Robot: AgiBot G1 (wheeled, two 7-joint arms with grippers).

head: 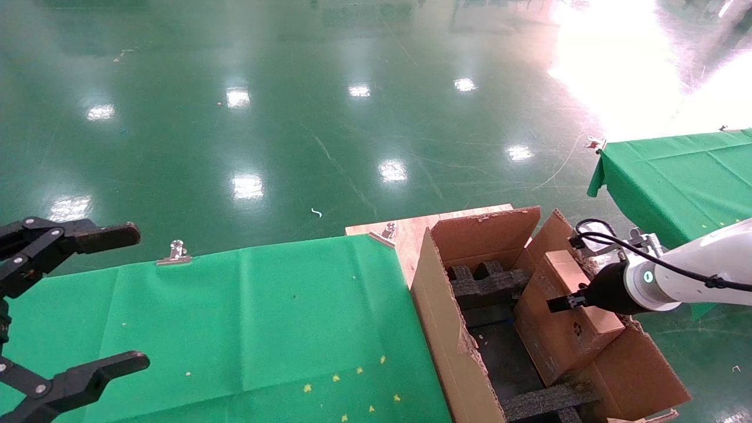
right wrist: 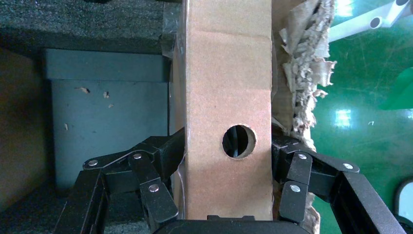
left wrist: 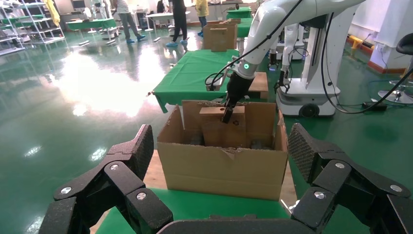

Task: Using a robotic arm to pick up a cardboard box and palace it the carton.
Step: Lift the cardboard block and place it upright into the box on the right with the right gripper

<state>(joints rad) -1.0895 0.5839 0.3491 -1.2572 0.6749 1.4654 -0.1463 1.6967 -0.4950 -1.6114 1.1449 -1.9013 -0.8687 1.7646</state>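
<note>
Right tool clamps cardboard box; head view shows carton beneath.

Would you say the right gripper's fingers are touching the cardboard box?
Touching. In the right wrist view the right gripper fingers press both sides of the cardboard box.

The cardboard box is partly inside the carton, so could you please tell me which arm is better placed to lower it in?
Right: its tool grips the cardboard box over the carton; the left tool is open, away.
</note>
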